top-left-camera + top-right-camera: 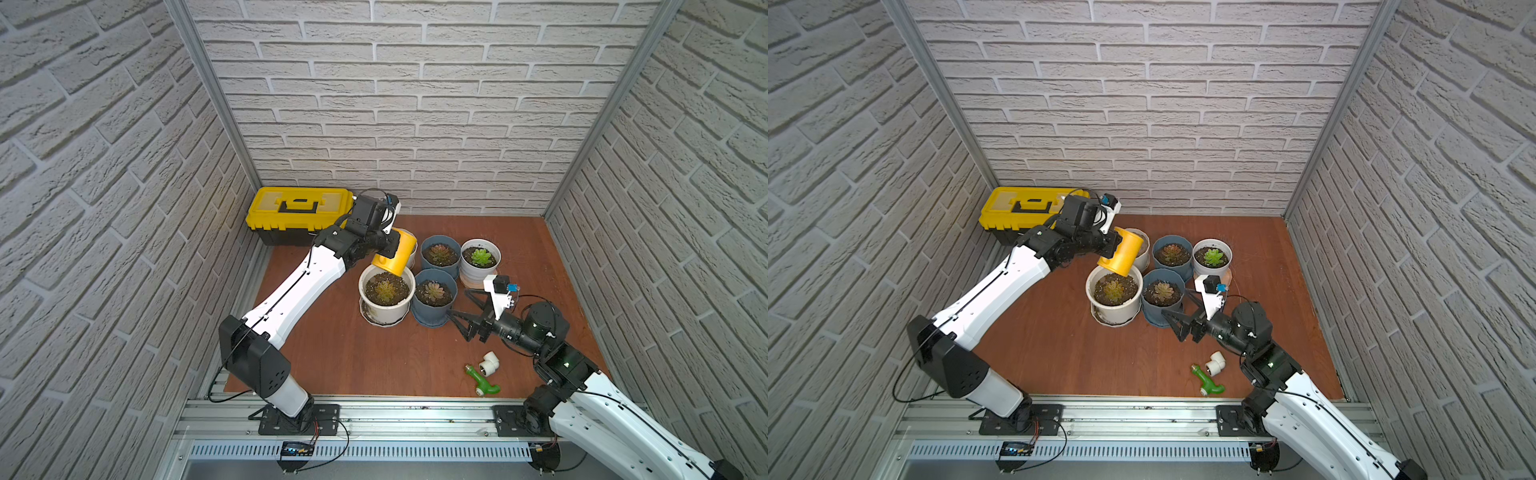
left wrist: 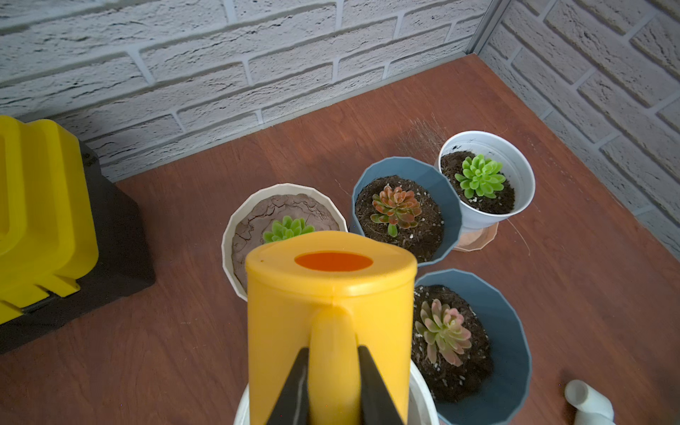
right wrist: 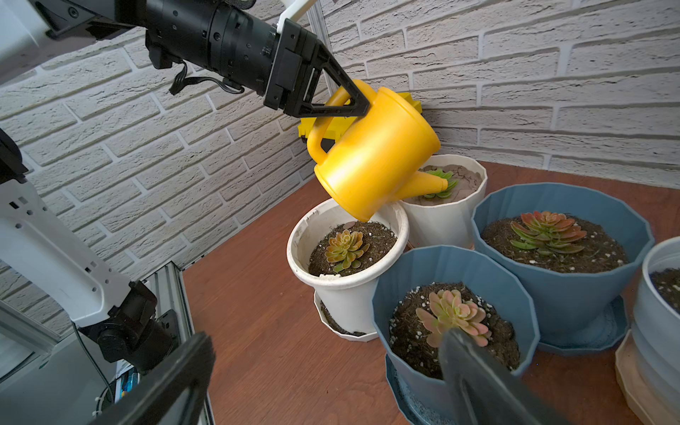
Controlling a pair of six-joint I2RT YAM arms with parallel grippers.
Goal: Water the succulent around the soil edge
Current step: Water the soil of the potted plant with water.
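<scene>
Status: left gripper (image 2: 333, 349) pinching the handle (image 2: 333, 331) of the yellow watering can (image 3: 375, 158), which is tilted above the wide white pot (image 3: 346, 301).

I see both left fingers pressed against the handle, 1 on each side. The can's base hangs close above the far rim of the wide white pot, and its spout (image 3: 423, 184) points toward the ribbed white pot (image 3: 441, 220) behind. The soil edge (image 3: 382, 239), a dark ring flecked with pale grit, lies just inside the wide pot's rim, around the succulent (image 3: 346, 248). The right gripper (image 1: 457, 301) stands spread, holding nothing, just beside the front blue pot (image 1: 428, 318), 1 of 2 blue pots.
</scene>
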